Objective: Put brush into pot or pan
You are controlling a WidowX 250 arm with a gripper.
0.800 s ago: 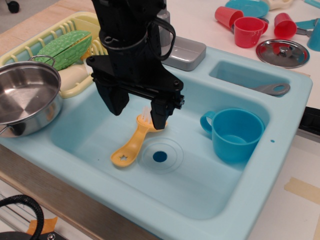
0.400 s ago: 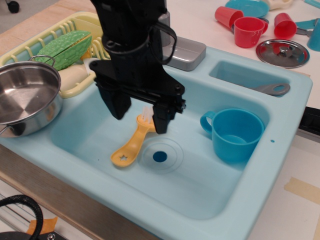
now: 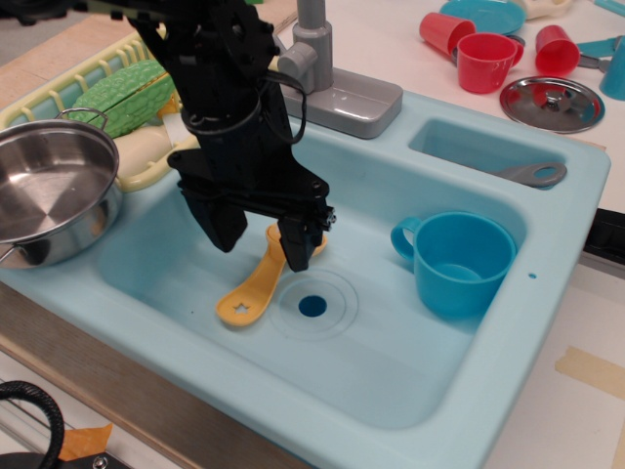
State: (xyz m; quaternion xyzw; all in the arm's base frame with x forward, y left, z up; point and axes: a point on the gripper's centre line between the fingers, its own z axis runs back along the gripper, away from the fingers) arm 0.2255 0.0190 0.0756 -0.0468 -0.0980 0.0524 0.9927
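The yellow-orange brush (image 3: pixel 254 290) lies on the floor of the light blue sink (image 3: pixel 391 362), its star-holed handle end pointing to the front left. My black gripper (image 3: pixel 260 240) is open and low over the brush's far end, one finger on each side of it. The bristles are hidden behind the gripper. I cannot tell whether the fingers touch the brush. The shiny steel pot (image 3: pixel 49 191) stands on the sink's left rim, left of the gripper, with nothing in it.
A blue cup (image 3: pixel 459 259) stands in the sink to the right. A grey faucet (image 3: pixel 327 73) is behind the arm. A yellow dish rack (image 3: pixel 156 161) holds a green vegetable (image 3: pixel 127 93). A grey utensil (image 3: pixel 532 174), a steel lid (image 3: pixel 552 103) and red cups (image 3: pixel 483 59) are at the back right.
The gripper has moved down and a little left over the brush's far end, still open. The white bristles, seen before, are now hidden. The brush has not moved.
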